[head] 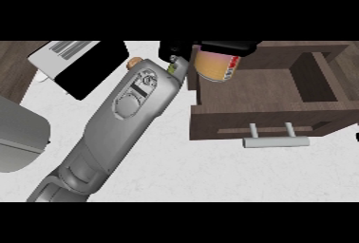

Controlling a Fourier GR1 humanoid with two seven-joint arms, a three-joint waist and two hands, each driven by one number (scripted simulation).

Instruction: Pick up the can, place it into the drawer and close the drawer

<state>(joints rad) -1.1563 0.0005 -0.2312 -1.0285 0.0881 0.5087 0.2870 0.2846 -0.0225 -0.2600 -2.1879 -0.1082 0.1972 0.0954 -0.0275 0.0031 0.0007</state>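
Step in hand, as I judged it: getting the can (216,66) down into the drawer (266,88).

- The left hand (179,50) sat at 12 o'clock in the head view, with its forearm running up from 7 o'clock.
- The fingers (228,46) were curled over the can's upper end, so I logged a closed grasp on the can. The thumb was hidden.
- The can hung over the drawer's 9 o'clock end, close to the left wall and rear corner. I could not tell whether it touched the wall or the floor.
- The drawer stood pulled out, with its handle (276,141) at 6 o'clock of the box.
- The right hand just showed, as a black tip at the right edge.
- The counter (210,171) lay under the forearm. A black-and-white appliance (77,61) sat at 10 o'clock, well apart.

Notes for doing the step well:
- Shift the can toward 3 o'clock, nearer the middle of the cavity, so it clears the left wall.
- Bring it low before opening the fingers, since a can may roll or tip.
- Withdraw straight up, then go to the drawer front to push it shut.
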